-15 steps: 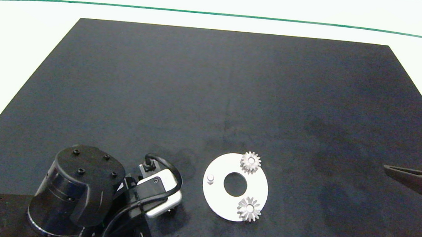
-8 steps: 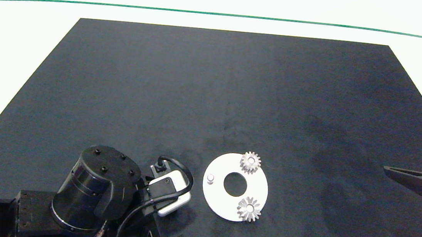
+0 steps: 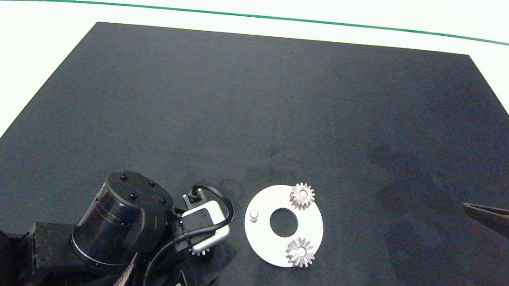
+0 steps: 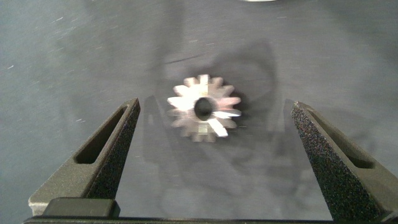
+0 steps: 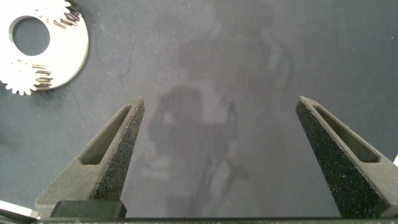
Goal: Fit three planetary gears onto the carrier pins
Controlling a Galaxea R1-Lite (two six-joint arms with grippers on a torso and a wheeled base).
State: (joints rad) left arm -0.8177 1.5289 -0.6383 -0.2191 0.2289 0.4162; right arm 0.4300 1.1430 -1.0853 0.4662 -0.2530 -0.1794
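The left gripper [image 4: 214, 155] hangs over the loose third gear [image 4: 204, 116], its fingers [image 4: 102, 155] spread wide; the gear lies flat on the bench [image 3: 257, 115] between them, touching neither, just left of the disc [image 3: 282, 246]. Two gears [image 3: 302, 195] sit on pins on the disc, and one pin [image 3: 254, 215] on its left side stands bare. The right gripper [image 5: 227, 155] idles with fingers wide apart over bare bench, well right of the disc.
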